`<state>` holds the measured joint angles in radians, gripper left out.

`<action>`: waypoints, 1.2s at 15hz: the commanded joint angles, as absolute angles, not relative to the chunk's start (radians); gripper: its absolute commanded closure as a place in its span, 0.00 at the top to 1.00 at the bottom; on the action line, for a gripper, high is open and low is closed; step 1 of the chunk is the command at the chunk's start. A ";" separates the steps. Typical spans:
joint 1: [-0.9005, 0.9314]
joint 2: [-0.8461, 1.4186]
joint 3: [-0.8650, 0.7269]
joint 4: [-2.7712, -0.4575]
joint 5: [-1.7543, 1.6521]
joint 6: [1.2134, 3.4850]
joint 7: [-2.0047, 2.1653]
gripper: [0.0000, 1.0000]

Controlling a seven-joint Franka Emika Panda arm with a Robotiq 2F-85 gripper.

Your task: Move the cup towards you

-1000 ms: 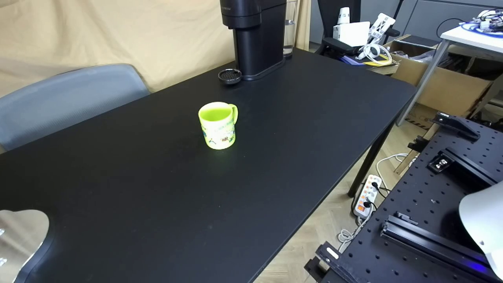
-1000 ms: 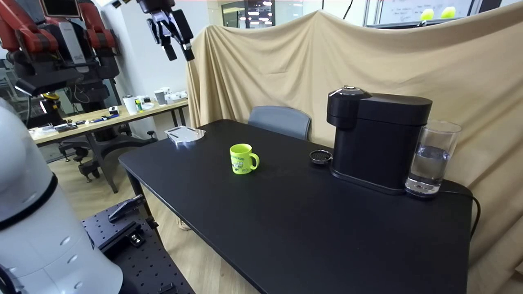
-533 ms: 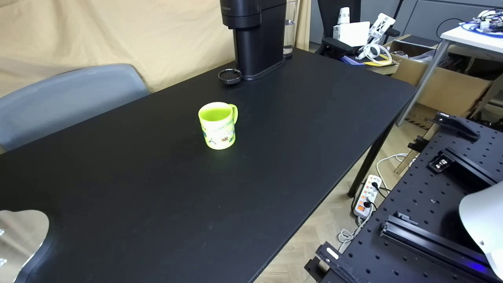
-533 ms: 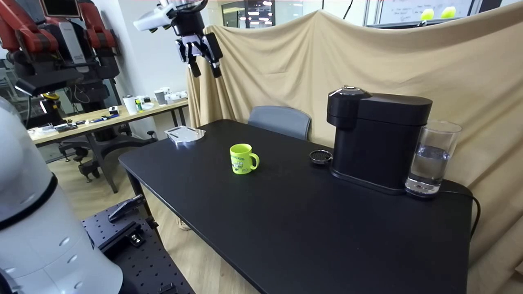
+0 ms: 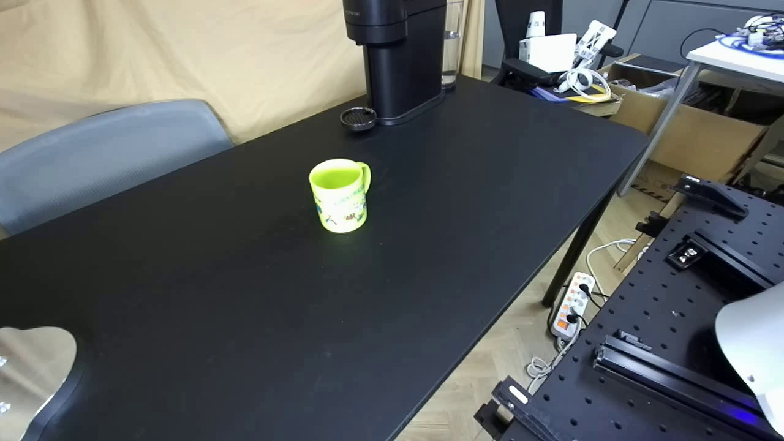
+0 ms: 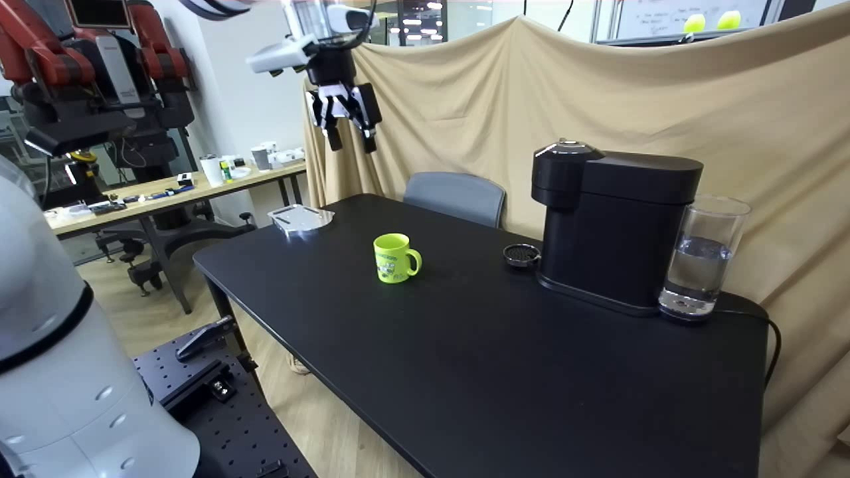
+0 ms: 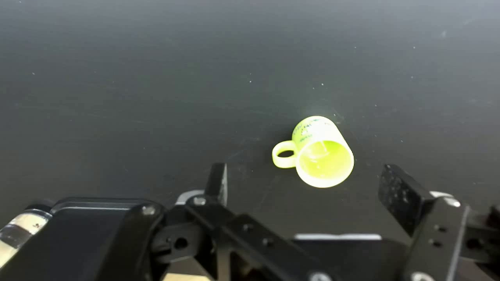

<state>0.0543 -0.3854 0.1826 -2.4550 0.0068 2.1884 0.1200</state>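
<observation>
The lime-green cup stands upright on the black table in both exterior views (image 5: 340,199) (image 6: 392,259). It has printed marks on its side and a handle. In the wrist view the cup (image 7: 324,164) shows its open mouth, with the handle on the picture's left. My gripper (image 6: 352,143) is in the air, well above the table and up and left of the cup in that exterior view. In the wrist view the gripper (image 7: 304,173) is open and empty, its fingers wide apart with the cup between and beyond them, not touched. The gripper is out of view in an exterior view.
A black coffee machine (image 6: 614,232) with a clear water tank (image 6: 700,265) stands on the table (image 6: 465,372), with a small round drip tray (image 6: 521,255) at its front. A shiny metal tray (image 6: 302,219) lies at the far end. A chair (image 6: 455,197) stands behind the table.
My gripper has come down and moved to the right in an exterior view, closer to the cup. Its fingers stay apart. The cup has not moved.
</observation>
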 commanded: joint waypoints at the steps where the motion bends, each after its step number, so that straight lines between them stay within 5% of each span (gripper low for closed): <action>1: 0.050 -0.138 0.143 -2.305 -0.047 2.151 0.049 1.00; 12: 0.086 0.085 0.133 -2.210 -0.122 2.105 -0.024 1.00; 18: 0.152 0.264 0.129 -2.113 -0.309 2.297 0.108 1.00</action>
<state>0.1179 0.1575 0.1377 -2.1969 -0.2546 2.2416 0.0436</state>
